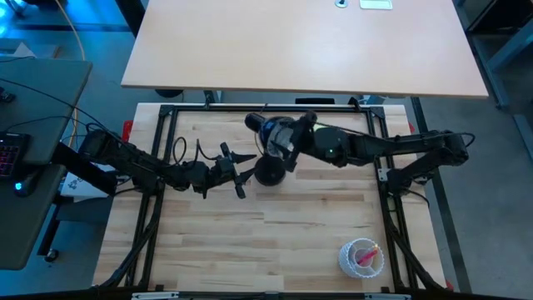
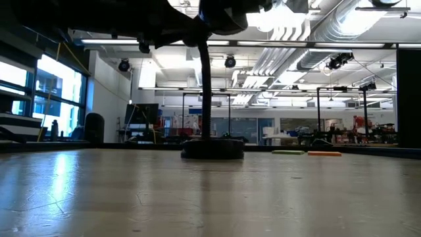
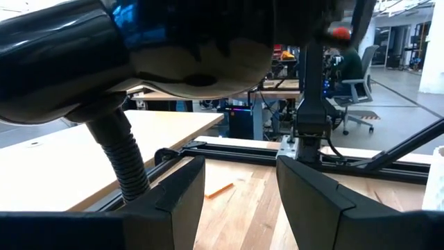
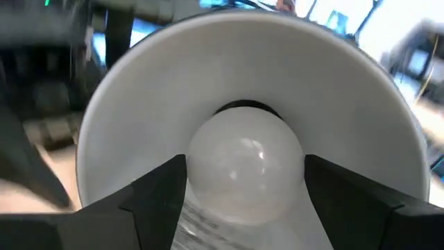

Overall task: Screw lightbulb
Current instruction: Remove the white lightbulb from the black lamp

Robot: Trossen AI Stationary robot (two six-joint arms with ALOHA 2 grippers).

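My right gripper is clamped on the lightbulb, fingers on either side of its frosted globe, which sits inside the white bowl of the lamp head, base toward the socket. My left gripper waits partly open just beside the lamp's ribbed neck. The bulb looks light, smooth and fragile; I judge the widest part of the globe the place to hold, with gentle pressure, since it may slip while turning
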